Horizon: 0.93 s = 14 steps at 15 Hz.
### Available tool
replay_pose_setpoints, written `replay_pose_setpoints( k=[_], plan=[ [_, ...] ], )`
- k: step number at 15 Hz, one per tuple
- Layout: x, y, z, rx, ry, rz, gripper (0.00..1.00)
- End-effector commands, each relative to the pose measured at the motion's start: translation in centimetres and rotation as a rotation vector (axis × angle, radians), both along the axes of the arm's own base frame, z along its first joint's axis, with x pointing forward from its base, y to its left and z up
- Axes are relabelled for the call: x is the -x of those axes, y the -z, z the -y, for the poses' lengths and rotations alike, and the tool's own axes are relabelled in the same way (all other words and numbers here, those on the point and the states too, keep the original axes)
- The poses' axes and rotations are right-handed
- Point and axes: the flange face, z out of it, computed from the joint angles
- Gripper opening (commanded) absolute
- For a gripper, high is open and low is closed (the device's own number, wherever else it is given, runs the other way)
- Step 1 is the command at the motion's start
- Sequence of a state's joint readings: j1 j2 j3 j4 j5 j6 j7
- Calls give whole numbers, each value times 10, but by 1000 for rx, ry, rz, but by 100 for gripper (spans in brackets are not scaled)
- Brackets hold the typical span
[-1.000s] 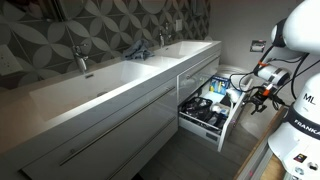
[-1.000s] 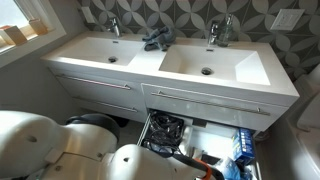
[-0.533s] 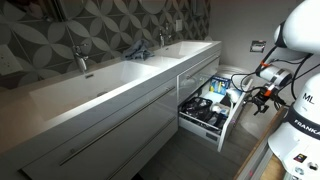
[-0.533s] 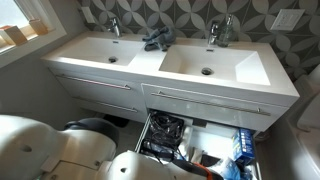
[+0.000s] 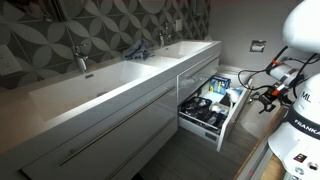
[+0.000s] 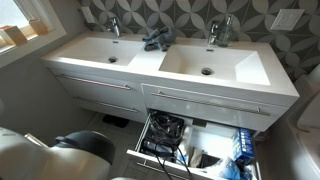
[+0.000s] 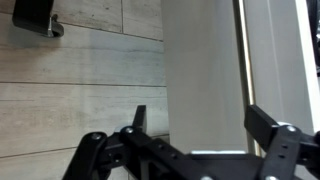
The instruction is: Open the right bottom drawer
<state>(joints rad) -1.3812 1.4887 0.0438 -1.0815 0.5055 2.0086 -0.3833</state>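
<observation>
The right bottom drawer point(image 5: 205, 112) stands pulled out, dark inside with bottles and toiletries; it also shows from above in an exterior view point(image 6: 195, 148). Its glossy white front point(image 7: 205, 70) fills the middle of the wrist view, with the slim metal bar handle point(image 7: 241, 60) running along its right side. My gripper point(image 5: 266, 97) hangs a short way off the drawer's front, apart from it. In the wrist view my gripper point(image 7: 203, 125) is open and empty, with the jaws spread wide in front of the white panel.
The matching upper drawer front point(image 5: 197, 68) is closed above. Longer white drawer fronts point(image 5: 100, 140) run along the vanity under two sinks point(image 6: 205, 62). My white base point(image 5: 300, 135) stands close by. Wood-look floor point(image 7: 80, 80) lies beside the drawer.
My gripper has drawn back a little from the drawer front. The white arm that covered the lower part of one exterior view has partly left it, showing more of the open drawer.
</observation>
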Motion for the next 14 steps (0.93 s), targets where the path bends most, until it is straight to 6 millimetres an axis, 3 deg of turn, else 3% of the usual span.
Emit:
replay_pose_setpoints(
  k=[1,6,14],
  plan=[
    [16,-11,14,34,-26,94,100],
    [15,-16,16,171,-137,250,100],
    [-20,-18,-10,405,-242,392,100]
  ],
)
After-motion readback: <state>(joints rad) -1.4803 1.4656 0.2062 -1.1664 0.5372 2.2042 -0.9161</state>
